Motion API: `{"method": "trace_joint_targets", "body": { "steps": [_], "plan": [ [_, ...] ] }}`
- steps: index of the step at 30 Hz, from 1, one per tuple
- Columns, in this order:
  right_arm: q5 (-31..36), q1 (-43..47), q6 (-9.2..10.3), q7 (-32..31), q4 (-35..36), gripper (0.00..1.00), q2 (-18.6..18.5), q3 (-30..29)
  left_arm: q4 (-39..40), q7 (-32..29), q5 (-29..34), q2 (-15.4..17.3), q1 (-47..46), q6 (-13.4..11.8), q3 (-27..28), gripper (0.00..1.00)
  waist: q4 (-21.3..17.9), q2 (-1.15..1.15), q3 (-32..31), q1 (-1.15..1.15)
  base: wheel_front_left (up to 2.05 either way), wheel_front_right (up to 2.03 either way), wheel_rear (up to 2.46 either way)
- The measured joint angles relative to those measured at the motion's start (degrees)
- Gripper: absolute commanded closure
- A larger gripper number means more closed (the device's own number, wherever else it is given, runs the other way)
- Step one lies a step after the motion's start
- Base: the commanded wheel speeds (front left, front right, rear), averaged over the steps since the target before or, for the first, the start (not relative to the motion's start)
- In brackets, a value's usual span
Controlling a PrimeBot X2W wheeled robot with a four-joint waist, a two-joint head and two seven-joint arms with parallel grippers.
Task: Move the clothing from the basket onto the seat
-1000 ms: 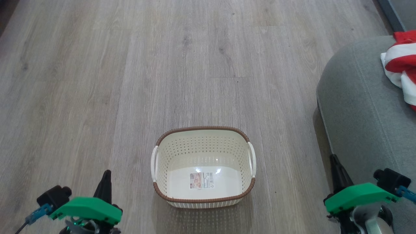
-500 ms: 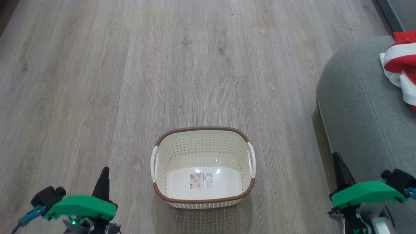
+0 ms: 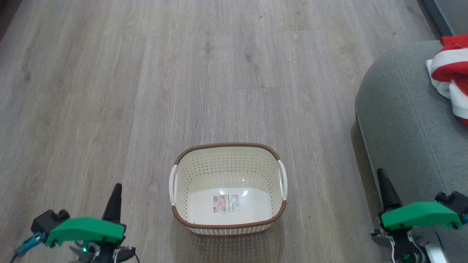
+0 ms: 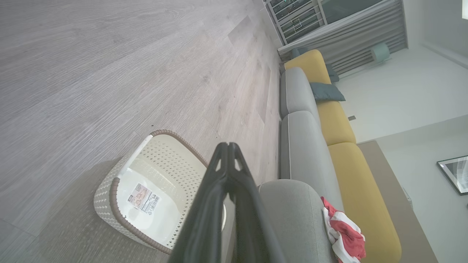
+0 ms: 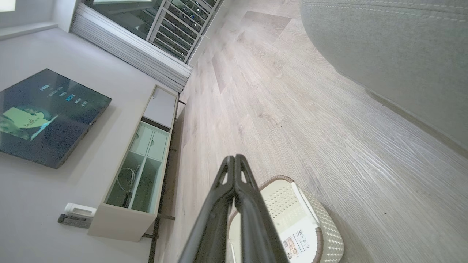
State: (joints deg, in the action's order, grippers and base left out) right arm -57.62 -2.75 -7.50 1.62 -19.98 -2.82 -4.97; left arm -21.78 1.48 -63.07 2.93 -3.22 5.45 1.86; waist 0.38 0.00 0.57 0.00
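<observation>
The cream basket (image 3: 228,153) with a brown rim stands on the wood floor, holding nothing but its base label; it shows too in the left wrist view (image 4: 120,171) and the right wrist view (image 5: 321,233). The red and white clothing (image 3: 449,76) lies bunched on the grey seat (image 3: 402,120) at the right, seen also as the clothing (image 4: 345,233) on the seat (image 4: 292,215). My left gripper (image 3: 116,190) is shut, low at the left of the basket, its fingers (image 4: 227,153) pressed together. My right gripper (image 3: 382,175) is shut beside the seat's front edge, fingers (image 5: 234,164) together.
Grey wood floor (image 3: 182,73) stretches ahead of the basket. A long sofa with yellow cushions (image 4: 336,120) runs beyond the seat. A TV (image 5: 40,117) and a white cabinet (image 5: 139,164) stand along the opposite wall.
Both grippers have shifted slightly up in the head view, the left one leftward and the right one rightward. The basket and clothing stay put.
</observation>
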Motion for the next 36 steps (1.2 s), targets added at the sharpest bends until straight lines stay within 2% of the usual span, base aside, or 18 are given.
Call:
{"method": "trace_joint_targets", "body": {
  "steps": [36],
  "plan": [
    [-24.7, -0.2, 0.0, -5.7, 2.5, 1.0, 0.1, -1.9, 4.1, -5.6, -20.8, -0.3, -0.1, 1.0, 1.9, 1.0, -0.3, 0.0, -0.3, 0.0, 0.0, 0.0, 0.0]
  ]
}}
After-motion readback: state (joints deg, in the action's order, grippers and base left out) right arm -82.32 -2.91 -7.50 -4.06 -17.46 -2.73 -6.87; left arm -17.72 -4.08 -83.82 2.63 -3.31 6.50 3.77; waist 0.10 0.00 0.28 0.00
